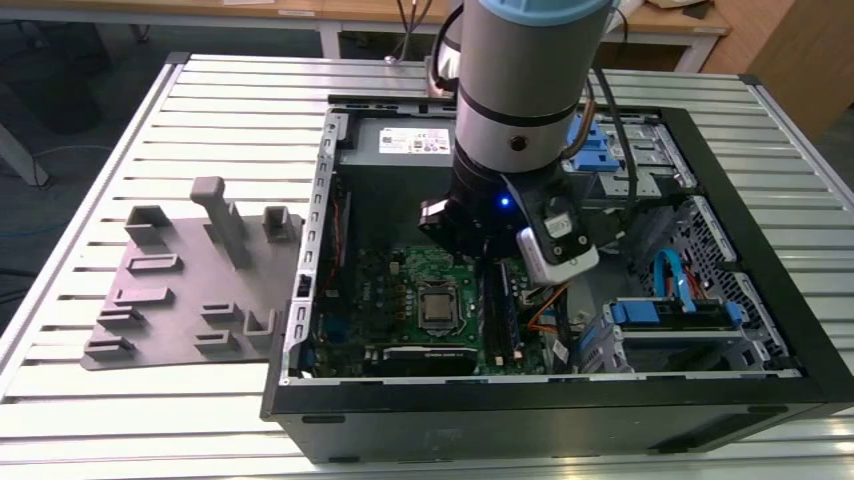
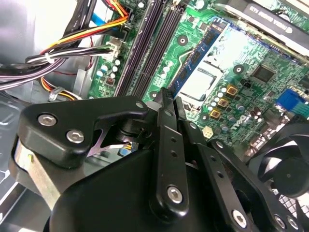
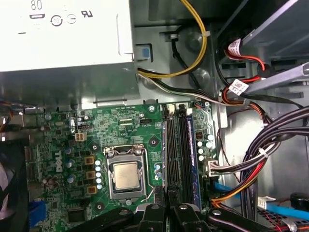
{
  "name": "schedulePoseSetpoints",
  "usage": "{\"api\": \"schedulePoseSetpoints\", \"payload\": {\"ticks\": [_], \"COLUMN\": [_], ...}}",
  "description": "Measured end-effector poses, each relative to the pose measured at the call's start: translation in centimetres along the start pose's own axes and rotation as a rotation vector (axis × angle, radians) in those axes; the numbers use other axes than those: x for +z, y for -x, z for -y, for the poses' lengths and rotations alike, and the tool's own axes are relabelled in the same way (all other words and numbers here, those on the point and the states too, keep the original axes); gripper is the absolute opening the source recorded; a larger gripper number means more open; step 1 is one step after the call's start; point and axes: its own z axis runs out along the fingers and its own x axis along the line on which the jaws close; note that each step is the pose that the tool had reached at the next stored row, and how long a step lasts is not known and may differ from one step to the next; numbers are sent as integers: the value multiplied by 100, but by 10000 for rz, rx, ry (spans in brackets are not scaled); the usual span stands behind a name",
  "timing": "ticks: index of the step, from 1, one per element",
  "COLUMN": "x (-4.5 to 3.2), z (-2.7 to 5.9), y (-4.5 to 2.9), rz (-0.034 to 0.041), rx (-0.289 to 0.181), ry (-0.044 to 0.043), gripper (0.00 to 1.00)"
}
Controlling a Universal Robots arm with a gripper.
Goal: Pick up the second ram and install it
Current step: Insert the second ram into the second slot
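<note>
Fingers (image 2: 166,99) pinched narrow, holding the second ram, hanging just above the memory slots (image 3: 177,150) on the green board (image 3: 63,159).

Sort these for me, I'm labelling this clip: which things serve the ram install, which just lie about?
Job: long dark blue memory stick, black gripper shut on it, black memory slots, green circuit board.
Lying about: grey plastic tray with posts, silver power supply box, bundled cables.
</note>
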Motion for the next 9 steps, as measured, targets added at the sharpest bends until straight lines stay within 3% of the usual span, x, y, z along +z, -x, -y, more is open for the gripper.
{"api": "schedulePoseSetpoints", "payload": {"ticks": [9], "x": [2], "z": [0], "y": [0], "rz": [28], "rx": [532], "ry": [-25], "gripper": [11]}}
